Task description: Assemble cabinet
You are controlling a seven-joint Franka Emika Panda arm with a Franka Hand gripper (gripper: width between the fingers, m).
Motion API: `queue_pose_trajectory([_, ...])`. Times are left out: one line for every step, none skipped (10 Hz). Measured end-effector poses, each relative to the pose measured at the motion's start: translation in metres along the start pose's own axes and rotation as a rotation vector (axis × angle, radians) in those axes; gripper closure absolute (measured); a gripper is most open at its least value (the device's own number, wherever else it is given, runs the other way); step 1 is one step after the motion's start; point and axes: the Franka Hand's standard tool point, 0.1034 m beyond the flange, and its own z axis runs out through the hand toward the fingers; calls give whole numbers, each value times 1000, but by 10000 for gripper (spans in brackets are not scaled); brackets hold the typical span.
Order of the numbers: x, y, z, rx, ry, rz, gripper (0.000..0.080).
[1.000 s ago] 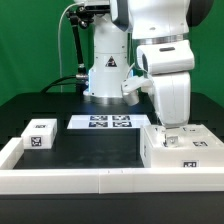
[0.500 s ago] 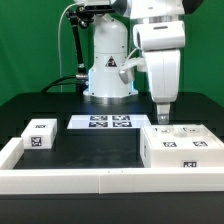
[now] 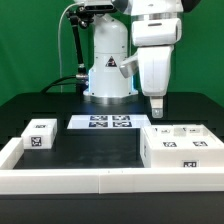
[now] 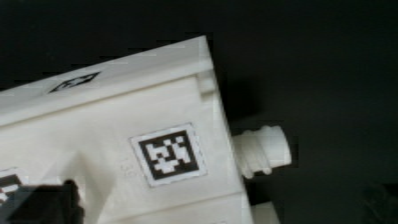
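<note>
Risen off cabinet (image 3: 180, 148): arm vertical, fingers (image 3: 155, 104) pointing down above it (opening: cannot tell).

The white two-finger hand (image 3: 155, 110) is higher now, clear of the top of the large white plastic cabinet body (image 3: 185, 150). It also sits further toward the exterior view's left.

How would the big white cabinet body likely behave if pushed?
Probably stiff: the cabinet looks like hard moulded plastic. Low, wide and lying flat, it would likely slide, not tip or roll.
</note>
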Motion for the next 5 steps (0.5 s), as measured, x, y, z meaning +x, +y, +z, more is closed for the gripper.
queue_pose_trajectory([0,0,0,0,0,70,4])
queue_pose_trajectory([0,0,0,-2,2,141,4])
queue_pose_trajectory([-5,1,2,-31,36,278,4])
queue_pose_trajectory([-7,-5,5,-30,40,429,4])
queue_pose_trajectory([-2,-6,5,-54,65,527,4])
